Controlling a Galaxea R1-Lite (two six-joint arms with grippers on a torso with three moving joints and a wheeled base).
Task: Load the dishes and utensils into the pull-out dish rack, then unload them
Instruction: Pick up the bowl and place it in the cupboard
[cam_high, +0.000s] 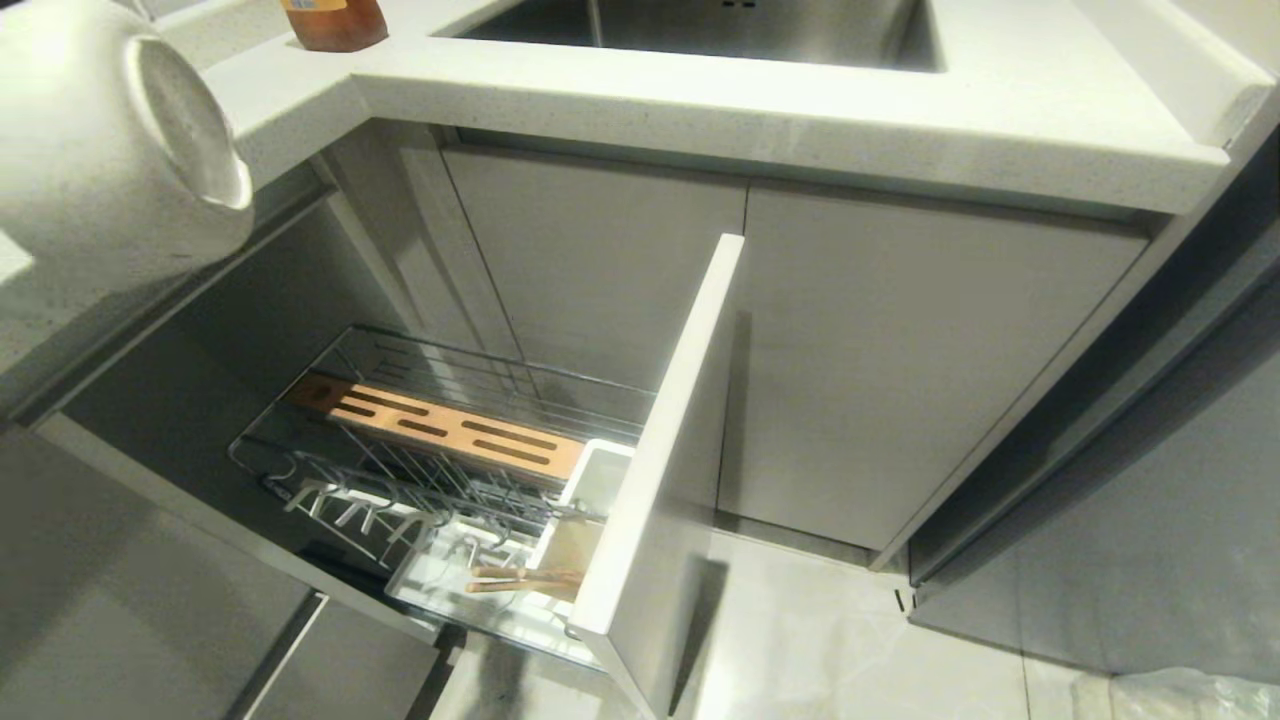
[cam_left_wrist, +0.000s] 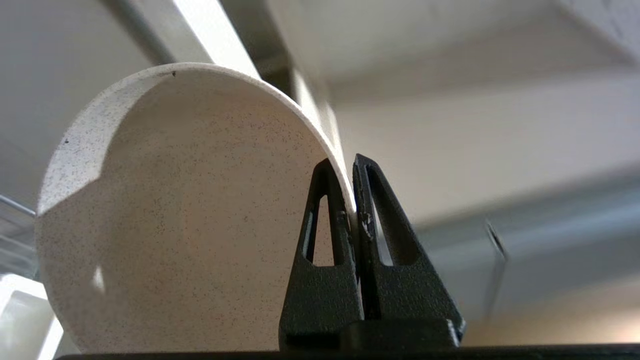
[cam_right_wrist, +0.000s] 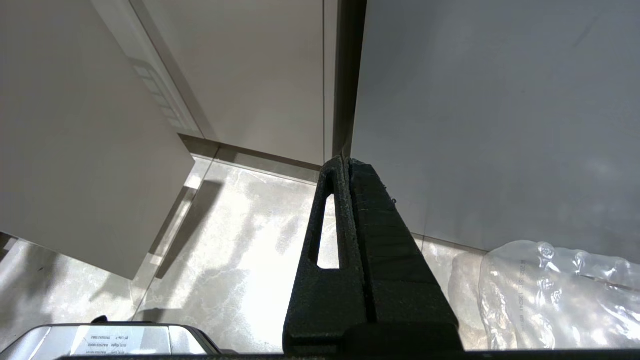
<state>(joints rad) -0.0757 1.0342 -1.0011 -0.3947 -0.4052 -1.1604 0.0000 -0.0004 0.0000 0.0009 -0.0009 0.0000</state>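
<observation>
- Left wrist view: my left gripper (cam_left_wrist: 354, 200) pinches the bowl (cam_left_wrist: 175, 210) by its thin rim, up at counter height left of the rack (cam_high: 440, 460).
- Stiff, breakable ceramic; I judge an edge grip lets it swing.
- My right gripper (cam_right_wrist: 347, 170) hangs pressed together near the floor.

Chopsticks (cam_high: 522, 579) lie in the dish rack (cam_high: 400, 440).

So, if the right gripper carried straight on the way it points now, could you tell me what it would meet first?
Judging from its wrist view, the shut right gripper aims at the dark vertical seam between the pale cabinet door and the grey panel, just above the floor. Nothing shows in between, though depth is unclear.
</observation>
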